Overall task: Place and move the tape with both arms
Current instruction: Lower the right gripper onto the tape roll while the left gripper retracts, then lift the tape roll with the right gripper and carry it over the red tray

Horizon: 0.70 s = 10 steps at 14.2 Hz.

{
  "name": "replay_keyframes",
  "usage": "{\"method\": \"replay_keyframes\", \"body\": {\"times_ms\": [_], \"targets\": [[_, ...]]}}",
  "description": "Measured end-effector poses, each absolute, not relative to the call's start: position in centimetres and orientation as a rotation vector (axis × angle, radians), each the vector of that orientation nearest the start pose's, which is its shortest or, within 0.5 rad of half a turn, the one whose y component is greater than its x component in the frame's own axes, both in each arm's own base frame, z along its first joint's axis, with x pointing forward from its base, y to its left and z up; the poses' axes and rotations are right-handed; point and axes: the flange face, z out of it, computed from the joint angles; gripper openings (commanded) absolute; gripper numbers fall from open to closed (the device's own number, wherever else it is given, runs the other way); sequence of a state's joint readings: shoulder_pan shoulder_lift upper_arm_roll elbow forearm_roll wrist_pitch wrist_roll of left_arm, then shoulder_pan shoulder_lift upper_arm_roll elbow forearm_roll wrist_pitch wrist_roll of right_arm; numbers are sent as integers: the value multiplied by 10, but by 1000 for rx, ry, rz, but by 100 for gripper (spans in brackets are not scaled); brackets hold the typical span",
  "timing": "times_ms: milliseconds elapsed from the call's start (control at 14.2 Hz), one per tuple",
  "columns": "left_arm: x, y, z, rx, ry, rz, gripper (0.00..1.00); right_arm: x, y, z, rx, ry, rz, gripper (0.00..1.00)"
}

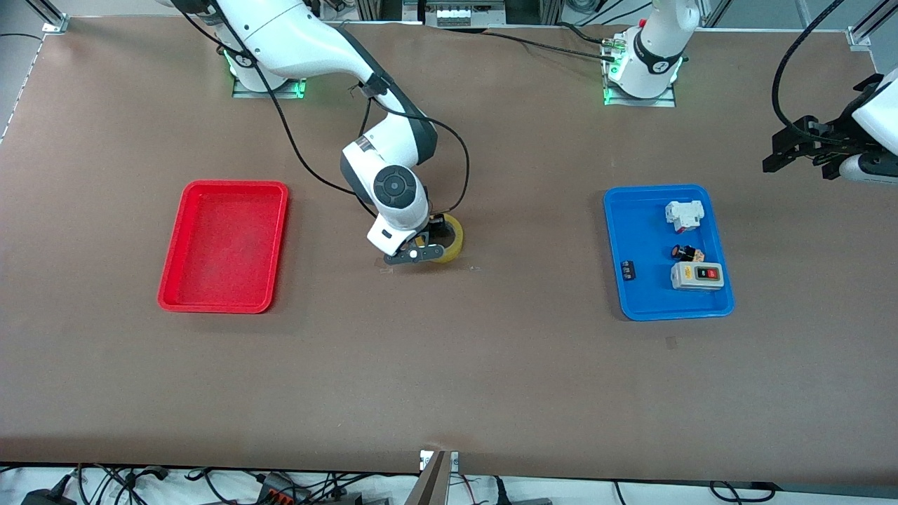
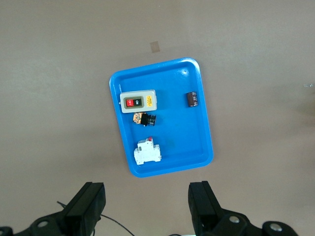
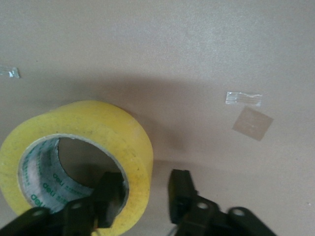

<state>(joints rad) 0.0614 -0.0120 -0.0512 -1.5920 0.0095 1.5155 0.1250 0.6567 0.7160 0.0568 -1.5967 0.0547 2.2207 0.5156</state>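
We see the yellowish translucent ring-shaped tape roll (image 1: 451, 242) on the brown worktop (image 1: 449, 379) between the trays, the right gripper (image 3: 142, 194) fingers closing on its wall. The left gripper (image 2: 147, 206) hangs released above the blue tray (image 2: 202, 123).

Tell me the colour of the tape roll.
Yellow tape, with green print inside its core; right wrist view shows it best.

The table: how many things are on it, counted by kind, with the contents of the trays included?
Trays: 2, red tray and blue tray
Tape rolls: 1, the tape
Switch boxes: 1, grey switch box
White breakers: 1, white breaker
Small dark parts: 2, push button and black part
Total: 7
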Motion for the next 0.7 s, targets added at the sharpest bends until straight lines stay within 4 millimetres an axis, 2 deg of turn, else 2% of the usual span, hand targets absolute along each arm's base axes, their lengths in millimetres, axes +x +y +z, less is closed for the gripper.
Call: {"method": "replay_keyframes", "body": {"times_ms": [141, 352, 492, 563, 633, 704], "targets": [[544, 8, 617, -3129, 175, 102, 100, 523, 447, 207, -3118, -189, 181, 0], [544, 9, 615, -3130, 172, 106, 100, 531, 452, 220, -3108, -108, 142, 0], [544, 10, 614, -3130, 170, 110, 100, 546, 452, 243, -3093, -69, 87, 0], [544, 10, 612, -3130, 169, 115, 100, 559, 440, 262, -3097, -29, 77, 0], [544, 11, 611, -3130, 167, 121, 100, 575, 416, 285, -3109, 29, 90, 0], [545, 12, 609, -3131, 165, 126, 100, 594, 378, 310, -3124, 78, 122, 0]]}}
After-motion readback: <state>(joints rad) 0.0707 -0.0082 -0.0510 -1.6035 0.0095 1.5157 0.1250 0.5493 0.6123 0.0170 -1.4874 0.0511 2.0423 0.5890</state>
